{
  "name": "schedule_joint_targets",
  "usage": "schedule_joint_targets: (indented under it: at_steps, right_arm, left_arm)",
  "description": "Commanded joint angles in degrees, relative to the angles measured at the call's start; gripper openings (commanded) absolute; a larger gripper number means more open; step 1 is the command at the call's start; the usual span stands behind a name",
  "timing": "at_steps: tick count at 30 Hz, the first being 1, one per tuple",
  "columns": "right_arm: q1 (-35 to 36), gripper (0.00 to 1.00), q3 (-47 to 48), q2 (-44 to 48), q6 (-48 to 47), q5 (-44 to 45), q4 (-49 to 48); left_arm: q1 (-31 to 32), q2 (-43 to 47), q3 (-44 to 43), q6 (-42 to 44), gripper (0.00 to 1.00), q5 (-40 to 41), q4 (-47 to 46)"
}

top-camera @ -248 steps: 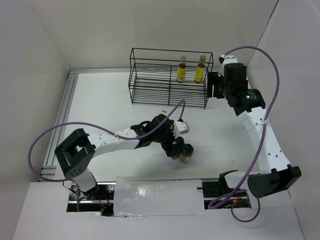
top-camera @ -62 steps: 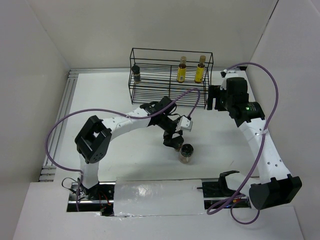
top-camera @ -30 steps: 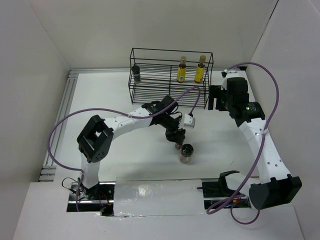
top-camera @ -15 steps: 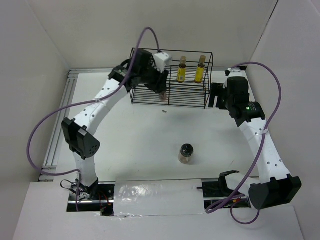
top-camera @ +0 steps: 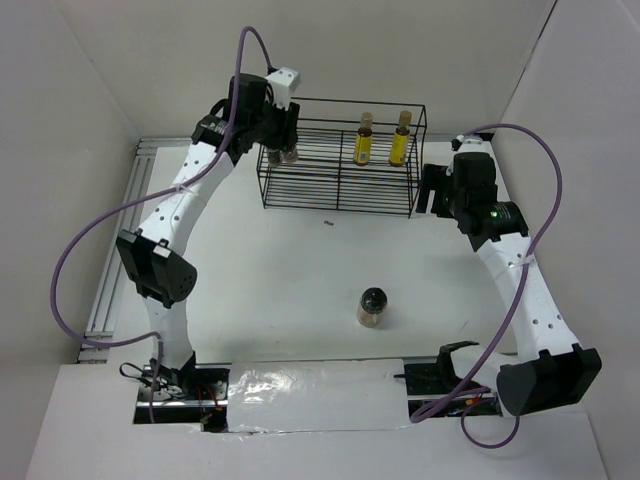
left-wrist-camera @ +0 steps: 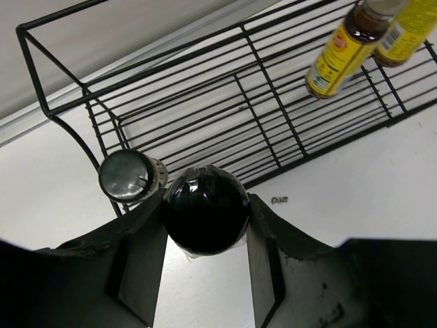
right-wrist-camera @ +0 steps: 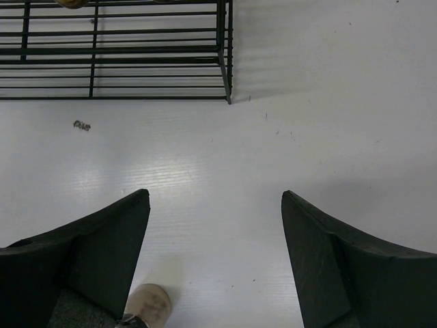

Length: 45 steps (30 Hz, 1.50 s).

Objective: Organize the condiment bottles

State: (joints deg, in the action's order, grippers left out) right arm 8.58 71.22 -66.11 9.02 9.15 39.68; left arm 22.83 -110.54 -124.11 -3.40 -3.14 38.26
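Across the flat white table (top-camera: 250, 270) two white jointed arms reach out from the near edge. The left arm (top-camera: 185, 195) stretches far back to the left end of the black wire rack (top-camera: 338, 190), which stands at the far side of the table. The right arm (top-camera: 525, 280) ends just beside the rack's right end.

The left gripper (left-wrist-camera: 205, 212) is clamped on a short black-lidded jar (left-wrist-camera: 205, 210), with one finger on each side of the lid. It holds the jar upright over the rack's front-left corner, and I cannot tell if the jar touches the rack floor. The right gripper (right-wrist-camera: 215, 260) is spread wide with nothing between its fingers, only bare table below.

A fatter black-lidded jar with tan contents (top-camera: 371, 307) stands alone on the table, well apart from the rack and from both grippers.

The left slim yellow-labelled tan-capped bottle (top-camera: 364, 140) and the right slim yellow-labelled tan-capped bottle (top-camera: 402, 138) stand upright in the rack's right half, near each other.

A short grey-lidded jar (left-wrist-camera: 126, 176) sits in the rack's left end, just beside the held jar. I cannot tell if they touch.

A tiny dark speck (top-camera: 328, 223) lies on the table just in front of the rack.
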Motion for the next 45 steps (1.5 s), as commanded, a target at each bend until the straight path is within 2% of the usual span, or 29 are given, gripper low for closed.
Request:
schedule_joint_targets:
  at_steps: [1,13,38,44,45]
  right_arm:
    - [-0.3,0.84,1.6,0.9,0.4,0.2,-0.7]
    - [-0.4,0.84,1.1,1.9,0.7,0.1,0.0]
    - [-0.4,0.84,1.6,1.3,-0.1,1.0,0.5]
    - [-0.4,0.84,2.1,1.4,-0.1,1.1,1.1]
    - [-0.4,0.84,2.1,1.6,-0.2,1.4,1.4]
  left_arm:
    - [-1.2,-1.8,-3.1,-1.2,0.00,0.6,-4.9]
    - [-0.6,-4.3,-3.1,0.5,0.00,-1.5,-7.9]
    - [0.4,-10.3,-3.5,2.6,0.00,2.4,-8.0]
    - [0.3,-11.0,-3.7,2.3,0.08,2.3,-6.9]
    - [0.4,-11.0,-3.7,2.2,0.13,2.3,-6.9]
